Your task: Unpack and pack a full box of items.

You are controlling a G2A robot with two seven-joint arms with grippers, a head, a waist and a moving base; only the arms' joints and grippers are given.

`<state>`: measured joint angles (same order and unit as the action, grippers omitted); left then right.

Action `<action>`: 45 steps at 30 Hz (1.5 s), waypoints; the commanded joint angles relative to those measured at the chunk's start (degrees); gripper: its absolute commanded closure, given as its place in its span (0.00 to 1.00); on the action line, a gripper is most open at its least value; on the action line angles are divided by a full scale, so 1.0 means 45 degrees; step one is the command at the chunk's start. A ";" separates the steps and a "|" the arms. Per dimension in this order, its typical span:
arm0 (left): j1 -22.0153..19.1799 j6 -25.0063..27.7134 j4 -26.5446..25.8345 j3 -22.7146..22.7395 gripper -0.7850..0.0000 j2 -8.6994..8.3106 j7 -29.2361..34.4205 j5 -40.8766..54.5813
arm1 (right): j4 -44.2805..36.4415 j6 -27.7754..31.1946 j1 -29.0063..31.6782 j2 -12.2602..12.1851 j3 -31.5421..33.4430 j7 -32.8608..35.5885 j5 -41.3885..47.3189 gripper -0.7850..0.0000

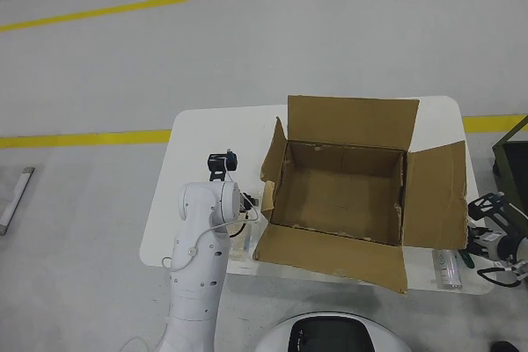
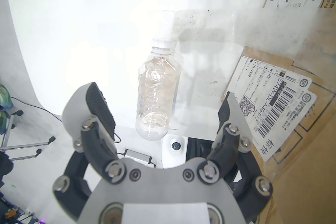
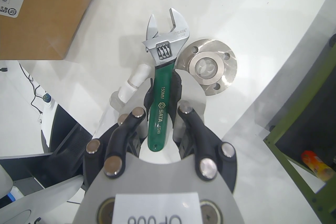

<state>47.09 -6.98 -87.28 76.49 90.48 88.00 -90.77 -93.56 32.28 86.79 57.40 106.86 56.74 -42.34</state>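
Note:
An open cardboard box (image 1: 343, 189) stands in the middle of the white table (image 1: 211, 132), and its inside looks bare. My left gripper (image 2: 160, 93) hangs open over a clear plastic bottle (image 2: 157, 93) lying on the table beside the box's left wall (image 2: 302, 104). In the top view this gripper (image 1: 249, 204) is at the box's left flap. My right gripper (image 3: 163, 93) is shut on the green handle of an adjustable wrench (image 3: 164, 57), at the table's right front corner (image 1: 475, 245).
A round metal flange (image 3: 208, 66) and a white-capped clear bottle (image 3: 131, 83) lie on the table under the wrench. A green metal rack (image 1: 521, 167) stands just off the table's right edge. The box's flaps (image 1: 436, 194) spread outward on all sides.

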 commanded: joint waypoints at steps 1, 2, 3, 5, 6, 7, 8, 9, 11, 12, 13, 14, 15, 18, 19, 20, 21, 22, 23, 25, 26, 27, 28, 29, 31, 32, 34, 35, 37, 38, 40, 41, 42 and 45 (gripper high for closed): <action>0.0000 0.0000 0.0000 0.0000 0.00 0.0000 0.0000 0.0000 | 0.0008 -0.0013 0.0007 -0.0029 -0.0026 -0.0035 0.0042 0.76; 0.0000 0.0000 0.0000 0.0000 0.00 0.0000 0.0000 0.0000 | 0.0011 -0.0016 0.0009 -0.0039 -0.0034 -0.0044 0.0053 0.73; 0.0000 0.0000 0.0000 0.0000 0.00 0.0000 0.0000 0.0000 | 0.0010 -0.0010 0.0014 -0.0061 -0.0055 -0.0044 0.0064 0.73; 0.0000 0.0000 0.0000 0.0000 0.00 0.0000 0.0000 0.0000 | -0.0021 -0.0015 0.0010 -0.0086 -0.0074 -0.0066 0.0116 0.73; 0.0000 0.0000 0.0000 0.0000 0.00 0.0000 0.0000 0.0000 | -0.0041 -0.0011 0.0020 -0.0099 -0.0077 -0.0086 0.0215 0.74; 0.0000 0.0000 0.0000 0.0000 0.00 0.0000 0.0000 0.0000 | -0.0084 -0.0032 0.0032 -0.0116 -0.0049 -0.0078 0.0320 0.74; 0.0000 0.0000 0.0000 0.0000 0.00 0.0000 0.0000 0.0000 | -0.0179 -0.0034 0.0051 -0.0137 -0.0008 -0.0014 0.0398 0.74; 0.0000 0.0000 0.0000 0.0000 0.00 0.0000 0.0000 0.0000 | -0.0292 -0.0033 0.0075 -0.0159 0.0073 0.0011 0.0540 0.74; 0.0000 0.0000 0.0000 0.0000 0.00 0.0000 0.0000 0.0000 | -0.0572 -0.0125 0.0143 -0.0212 0.0339 0.0147 0.0791 0.75; 0.0000 0.0000 0.0000 0.0000 0.00 0.0000 0.0000 0.0000 | -0.0713 -0.0189 0.0183 -0.0243 0.0484 0.0279 0.0882 0.75; 0.0000 0.0000 0.0000 0.0000 0.00 0.0000 0.0000 0.0000 | -0.0839 -0.0263 0.0201 -0.0269 0.0650 0.0315 0.1045 0.75; 0.0000 0.0000 0.0000 0.0000 0.00 0.0000 0.0000 0.0000 | -0.0910 -0.0328 0.0227 -0.0296 0.0808 0.0362 0.1163 0.75; 0.0000 0.0000 0.0000 0.0000 0.00 0.0000 0.0000 0.0000 | -0.0974 -0.0403 0.0218 -0.0324 0.0997 0.0309 0.1212 0.76; 0.0000 0.0000 0.0000 0.0000 0.00 0.0000 0.0000 0.0000 | -0.0904 -0.0598 0.0165 -0.0374 0.1417 -0.0141 0.1526 0.96; 0.0000 0.0000 0.0000 0.0000 0.00 0.0000 0.0000 0.0000 | -0.0865 -0.0485 0.0105 -0.0379 0.1598 -0.0673 0.1859 1.00; 0.0000 0.0000 0.0000 0.0000 0.00 0.0000 0.0000 0.0000 | -0.0821 -0.0544 0.0069 -0.0374 0.1761 -0.1085 0.2040 1.00; 0.0000 0.0000 0.0000 0.0000 0.00 0.0000 0.0000 0.0000 | -0.0783 -0.0546 0.0082 -0.0367 0.1906 -0.1563 0.2189 1.00; 0.0000 0.0000 0.0000 0.0000 0.00 0.0000 0.0000 0.0000 | -0.0764 -0.0448 0.0073 -0.0350 0.2034 -0.2183 0.2454 1.00; 0.0000 0.0000 0.0000 0.0000 0.00 0.0000 0.0000 0.0000 | -0.0756 -0.0322 0.0045 -0.0320 0.2195 -0.3006 0.2835 1.00; 0.0000 0.0000 0.0000 0.0000 0.00 0.0000 0.0000 0.0000 | -0.0785 -0.0099 0.0087 -0.0252 0.2496 -0.4650 0.3251 1.00; 0.0000 0.0000 0.0000 0.0000 0.00 0.0000 0.0000 0.0000 | -0.0787 -0.0045 0.0189 -0.0209 0.2570 -0.5428 0.3249 1.00; 0.0000 0.0000 0.0000 0.0000 0.00 0.0000 0.0000 0.0000 | -0.0908 0.0000 0.0246 -0.0161 0.2640 -0.6291 0.3215 1.00; 0.0000 0.0000 0.0000 0.0000 0.00 0.0000 0.0000 0.0000 | -0.1036 -0.0155 0.0352 -0.0088 0.2729 -0.7462 0.3017 1.00; 0.0000 0.0000 0.0000 0.0000 0.00 0.0000 0.0000 0.0000 | -0.1119 -0.0274 0.0430 -0.0049 0.2691 -0.7924 0.2909 1.00; 0.0000 0.0000 0.0000 0.0000 0.00 0.0000 0.0000 0.0000 | -0.1424 -0.0685 0.0594 0.0072 0.2558 -0.9295 0.2830 1.00; 0.0000 0.0000 0.0000 0.0000 0.00 0.0000 0.0000 0.0000 | -0.1630 -0.0944 0.0672 0.0125 0.2493 -0.9873 0.2679 1.00; 0.0000 0.0000 0.0000 0.0000 0.00 0.0000 0.0000 0.0000 | -0.2026 -0.1420 0.0848 0.0220 0.2358 -1.0817 0.2369 1.00; 0.0000 0.0000 0.0000 0.0000 0.00 0.0000 0.0000 0.0000 | -0.2256 -0.1587 0.0908 0.0260 0.2288 -1.1222 0.2245 1.00; 0.0000 0.0000 0.0000 0.0000 0.00 0.0000 0.0000 0.0000 | -0.2342 -0.1652 0.0964 0.0286 0.2228 -1.1431 0.2207 1.00; 0.0000 0.0000 0.0000 0.0000 0.00 0.0000 0.0000 0.0000 | -0.2342 -0.1652 0.0964 0.0286 0.2228 -1.1431 0.2207 1.00; 0.0000 0.0000 0.0000 0.0000 0.00 0.0000 0.0000 0.0000 | -0.2342 -0.1652 0.0964 0.0286 0.2228 -1.1431 0.2207 1.00; 0.0000 0.0000 0.0000 0.0000 0.00 0.0000 0.0000 0.0000 | -0.2342 -0.1652 0.0964 0.0286 0.2228 -1.1431 0.2207 1.00; 0.0000 0.0000 0.0000 0.0000 0.00 0.0000 0.0000 0.0000 | -0.2342 -0.1652 0.0964 0.0286 0.2228 -1.1431 0.2207 1.00; 0.0000 0.0000 0.0000 0.0000 0.00 0.0000 0.0000 0.0000 | -0.2342 -0.1652 0.0964 0.0286 0.2228 -1.1431 0.2207 1.00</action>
<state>47.09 -6.98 -87.28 76.49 90.48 88.00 -90.77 -104.10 24.85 91.12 58.68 116.89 5.31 -32.41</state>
